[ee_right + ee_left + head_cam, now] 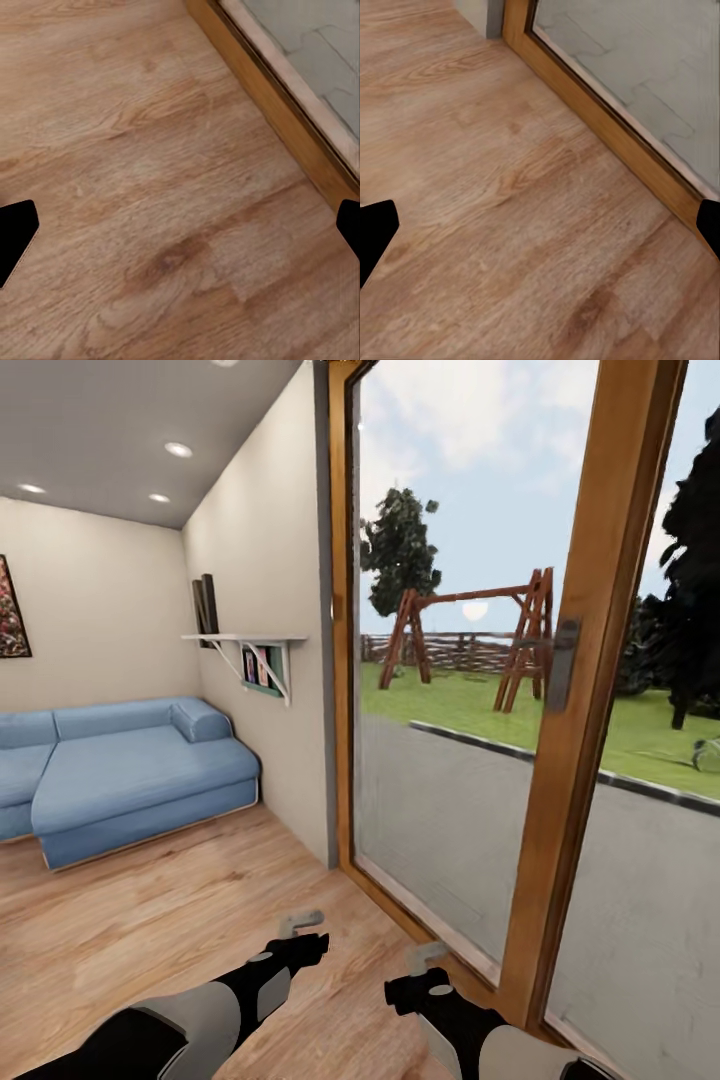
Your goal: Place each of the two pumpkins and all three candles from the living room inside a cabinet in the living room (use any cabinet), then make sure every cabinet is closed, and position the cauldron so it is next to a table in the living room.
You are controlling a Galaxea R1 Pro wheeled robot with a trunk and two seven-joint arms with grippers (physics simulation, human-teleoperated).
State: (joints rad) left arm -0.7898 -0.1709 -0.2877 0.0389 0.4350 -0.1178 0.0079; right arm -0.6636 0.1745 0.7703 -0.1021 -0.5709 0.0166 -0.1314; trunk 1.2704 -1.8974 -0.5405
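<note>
I had the robot standing right at the glass door [450,690], its wooden frame [590,690] rising just ahead of the right arm. None of the pumpkins, candles, cabinet, cauldron or coffee table fell within what I could see, so I could not place any of them relative to either hand. The left gripper [300,922] hung low over the wooden floor [150,920], a little away from the door on the room side; in its wrist camera the two dark fingertips [375,236] sat at opposite edges with bare planks between them, so I read it as spread wide and holding nothing. The right gripper [428,956] hovered just beside the door's bottom rail, and its wrist camera showed the same wide gap between fingertips [16,238], nothing pinched. Farther from the door, against the far wall, sat a blue sofa [130,770], with a white wall shelf [250,650] mounted between it and the door.
</note>
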